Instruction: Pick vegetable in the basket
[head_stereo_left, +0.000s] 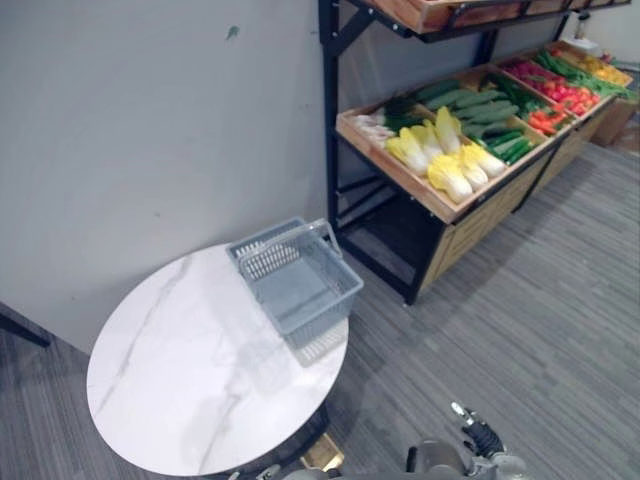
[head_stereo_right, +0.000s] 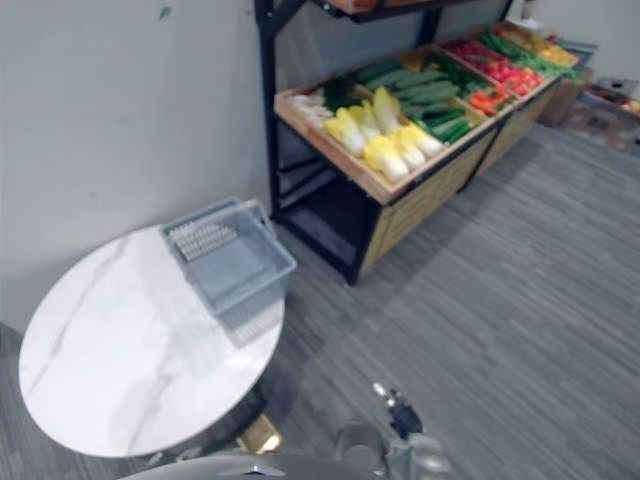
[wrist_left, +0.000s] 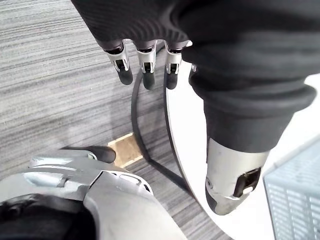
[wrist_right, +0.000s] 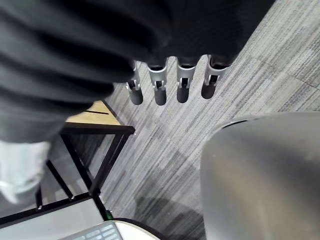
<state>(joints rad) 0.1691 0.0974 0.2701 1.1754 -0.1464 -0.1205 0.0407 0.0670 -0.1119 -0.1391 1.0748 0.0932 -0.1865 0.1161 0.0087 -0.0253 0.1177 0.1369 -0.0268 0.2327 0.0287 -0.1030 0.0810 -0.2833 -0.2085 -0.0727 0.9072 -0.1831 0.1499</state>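
Left hand (wrist_left: 145, 62): hangs beside the table (head_stereo_left: 190, 370) rim, fingers straight, empty. Right hand (wrist_right: 182, 80): hangs over the floor, fingers straight, empty. Basket (head_stereo_left: 300, 285): grey plastic, empty, on the table's side nearest the shelf (head_stereo_left: 440, 208). Vegetables: napa cabbages (head_stereo_left: 445, 160) on the shelf, well apart from both hands. Handling, likely: fairly heavy, leaves soft and bruisable, white base firm. Grasp round the base.
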